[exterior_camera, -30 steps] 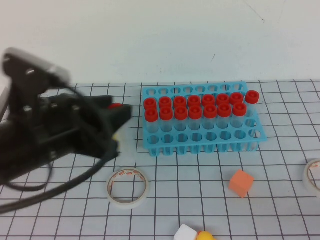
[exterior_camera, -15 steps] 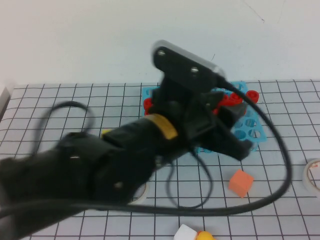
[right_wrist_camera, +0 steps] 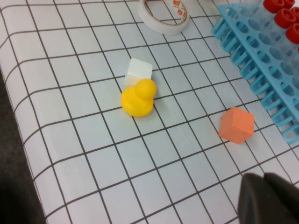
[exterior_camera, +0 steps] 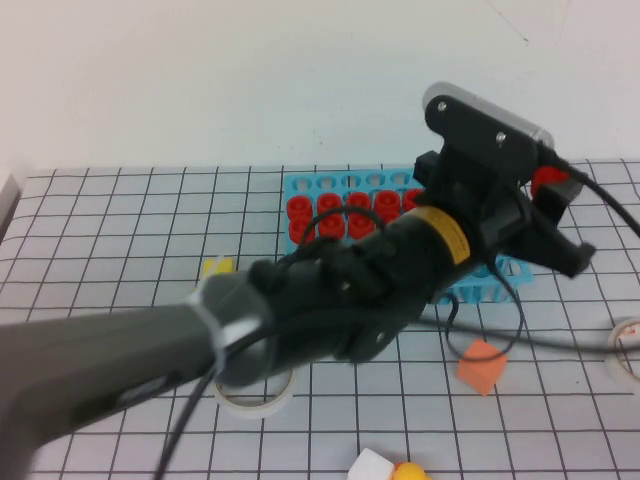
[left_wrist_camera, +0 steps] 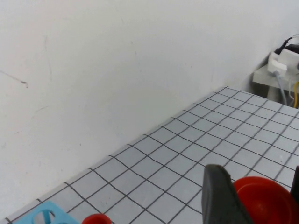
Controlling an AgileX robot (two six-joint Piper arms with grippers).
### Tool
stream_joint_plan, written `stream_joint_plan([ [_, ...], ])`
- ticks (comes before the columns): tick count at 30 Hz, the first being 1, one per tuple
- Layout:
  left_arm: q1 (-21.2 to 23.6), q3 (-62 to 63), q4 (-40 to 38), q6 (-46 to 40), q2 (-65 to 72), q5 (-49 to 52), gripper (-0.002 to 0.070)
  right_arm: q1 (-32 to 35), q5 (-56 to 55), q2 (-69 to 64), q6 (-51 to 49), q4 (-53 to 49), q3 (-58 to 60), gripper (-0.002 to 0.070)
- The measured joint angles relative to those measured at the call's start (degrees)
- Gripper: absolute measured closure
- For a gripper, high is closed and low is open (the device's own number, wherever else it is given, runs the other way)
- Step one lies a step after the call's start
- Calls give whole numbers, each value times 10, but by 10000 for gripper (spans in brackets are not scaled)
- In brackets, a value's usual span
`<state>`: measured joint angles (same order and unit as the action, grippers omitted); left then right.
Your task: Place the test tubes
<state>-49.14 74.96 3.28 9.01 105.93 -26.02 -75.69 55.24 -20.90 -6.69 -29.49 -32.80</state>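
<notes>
Near blue rack (exterior_camera: 320, 183), left hand (exterior_camera: 560, 215) gripping red-capped test tube (exterior_camera: 545, 182); right hand (right_wrist_camera: 266, 196) closed above grid mat (right_wrist_camera: 70, 116), tape roll (right_wrist_camera: 159, 27) print unreadable

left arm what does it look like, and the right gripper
The left arm: black, yellow band, grey-topped camera, black cables; its left gripper, black-fingered, is by the rack's right end. The right gripper, seen only from its wrist, has dark fingers above the mat.

Plain white wall (exterior_camera: 250, 80) (faintly scuffed) behind a black-gridded white tabletop (exterior_camera: 100, 230)
</notes>
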Motion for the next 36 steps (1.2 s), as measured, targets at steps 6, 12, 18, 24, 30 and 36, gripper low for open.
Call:
stream_joint_plan([
  [6, 30, 77, 9, 23, 79, 5, 409, 0, 0, 0, 0, 0, 0, 678],
  [12, 43, 151, 25, 11, 149, 16, 409, 0, 0, 0, 0, 0, 0, 678],
  [18, 46, 206, 47, -24, 194, 48, 409, 0, 0, 0, 0, 0, 0, 678],
  [24, 54, 217, 57, -28, 214, 56, 409, 0, 0, 0, 0, 0, 0, 678],
  [30, 58, 218, 59, -28, 216, 57, 409, 0, 1, 0, 0, 0, 0, 678],
  [36, 58, 218, 60, -23, 216, 57, 409, 0, 1, 0, 0, 0, 0, 678],
])
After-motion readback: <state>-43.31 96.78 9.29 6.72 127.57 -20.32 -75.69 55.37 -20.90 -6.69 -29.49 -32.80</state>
